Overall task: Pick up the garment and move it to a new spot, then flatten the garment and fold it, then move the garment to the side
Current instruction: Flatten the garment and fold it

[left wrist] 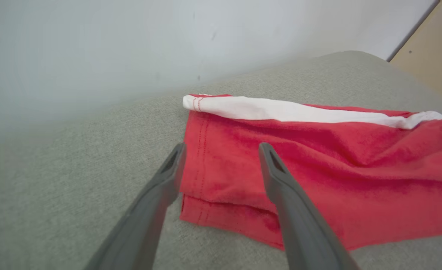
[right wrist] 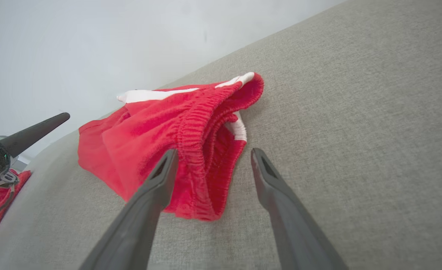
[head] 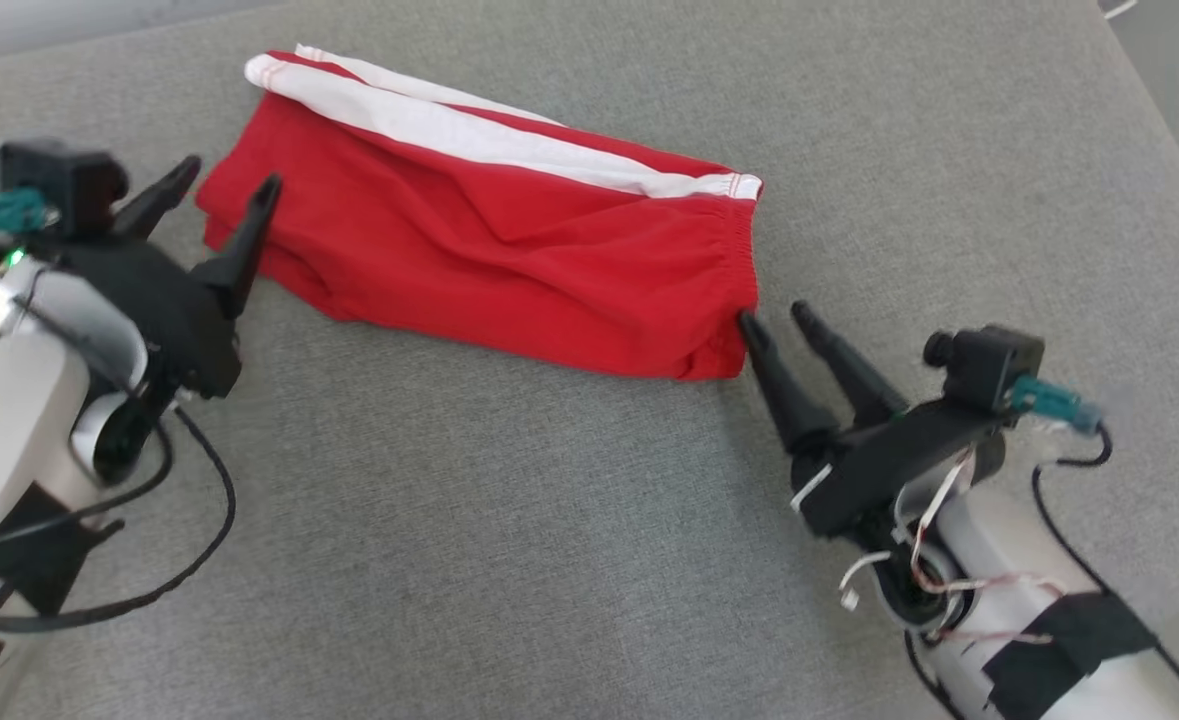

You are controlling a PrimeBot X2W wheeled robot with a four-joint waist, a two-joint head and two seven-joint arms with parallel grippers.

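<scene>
Where grey fabric [left wrist: 56, 195] meets pale wall [left wrist: 93, 45], folded red garment [left wrist: 318, 176].

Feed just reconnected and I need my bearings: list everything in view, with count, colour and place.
garment: one, red shorts with a white stripe along the far edge, lying folded on the padded surface, waistband toward the robot's right
padded surface: one, grey woven fabric, under everything
wall: one, pale, beyond the surface's far edge
wooden panel: one, light tan, upper right corner of the left wrist view
left claw: one, dark fingers, open, at the garment's hem end, holding nothing
right claw: one, dark fingers, open, tips by the waistband's near corner, holding nothing
</scene>
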